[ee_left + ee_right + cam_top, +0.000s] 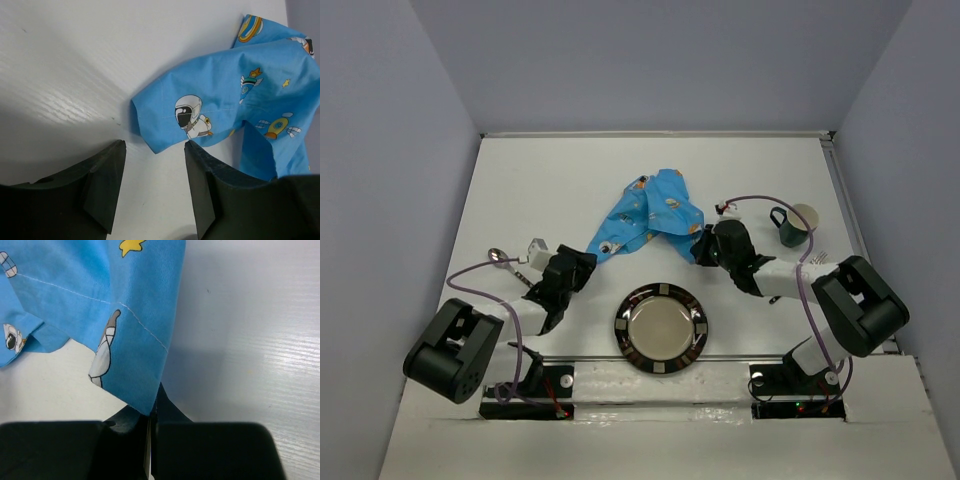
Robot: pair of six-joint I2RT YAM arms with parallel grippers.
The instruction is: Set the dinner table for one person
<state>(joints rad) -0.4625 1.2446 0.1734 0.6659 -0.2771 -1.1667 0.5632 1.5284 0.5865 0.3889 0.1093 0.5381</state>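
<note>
- We're on the cloth step. The blue placemat [655, 210] lies bunched in the upper middle of the dinner table [540, 180], the white top that fills the frame beneath everything.
- The right gripper [150, 412] has its fingers pressed together on the cloth's stitched hem, a tight pinch at lower centre of its wrist view.
- The left gripper [155, 150] is spread wide. The astronaut-printed corner lies just ahead of it, untouched.
- Next, I'd judge, the left closes on that corner, then both arms draw apart to flatten the mat.
- The cloth is thin, soft and floppy, folded over itself. The tabletop is matte and finely grained.
- A round plate [661, 328], dark-rimmed with a pale glossy centre, sits at lower middle. A dark green mug [788, 230] stands at the right and a metal spoon [500, 256] lies at the left.
</note>
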